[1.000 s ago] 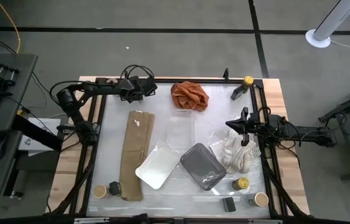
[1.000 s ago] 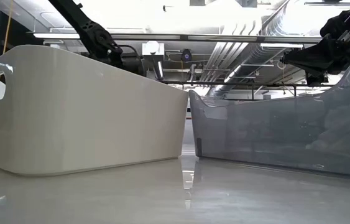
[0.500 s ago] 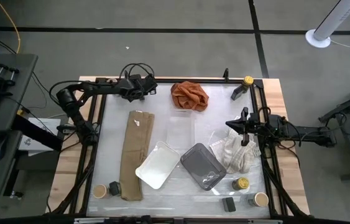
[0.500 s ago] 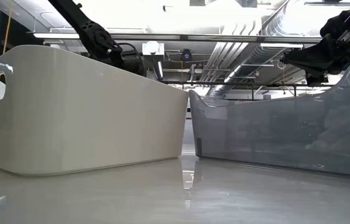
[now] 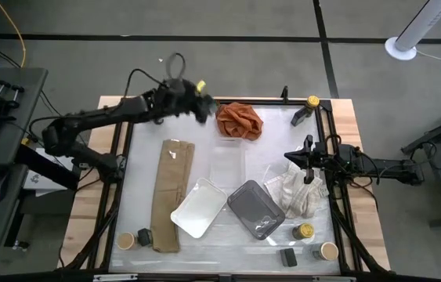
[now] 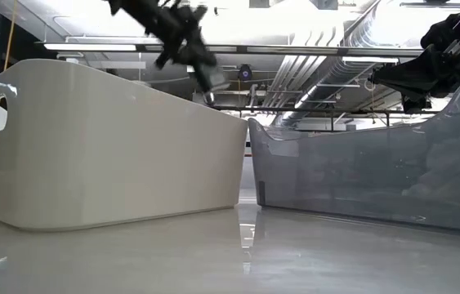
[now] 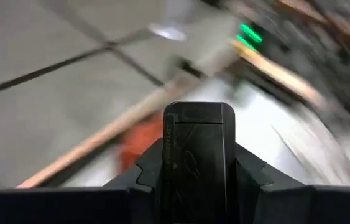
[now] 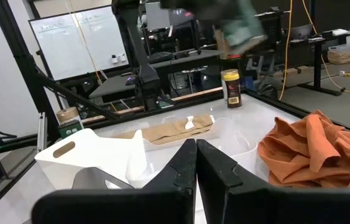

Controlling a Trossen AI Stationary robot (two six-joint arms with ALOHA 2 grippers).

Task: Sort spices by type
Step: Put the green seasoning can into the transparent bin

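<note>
My left gripper [image 5: 202,103] is raised over the far edge of the table beside the orange cloth [image 5: 238,119], shut on a little black box [image 7: 198,143]. It shows high and blurred in the low view [image 6: 205,75]. A yellow-lidded jar [image 8: 230,87] stands on the table under it. Near the right front corner stand a yellow-lidded jar [image 5: 305,232], a tan-lidded jar [image 5: 329,251] and a black box [image 5: 287,256]. At the left front corner are a tan-lidded jar [image 5: 125,240] and a black box [image 5: 143,236]. My right gripper [image 8: 194,149] is shut and waits above the white cloth [image 5: 298,194]. My left gripper pinches the black box between its two fingers, one on each long side [image 7: 170,163]. The box's free end [image 7: 198,112] sticks out ahead of the fingers. The low view shows the gripper well above the table, so the box is lifted clear.
A white tray [image 5: 199,207] and a grey tray [image 5: 256,209] lie side by side in the middle front and fill the low view. A folded tan cloth [image 5: 171,192] lies to the left. Another yellow-lidded jar [image 5: 312,101] sits at the far right corner post.
My left arm has swung fast from the far left corner toward the right along the far edge, and it has risen. It is blurred in every view. A yellow bit at my left gripper has come into sight.
</note>
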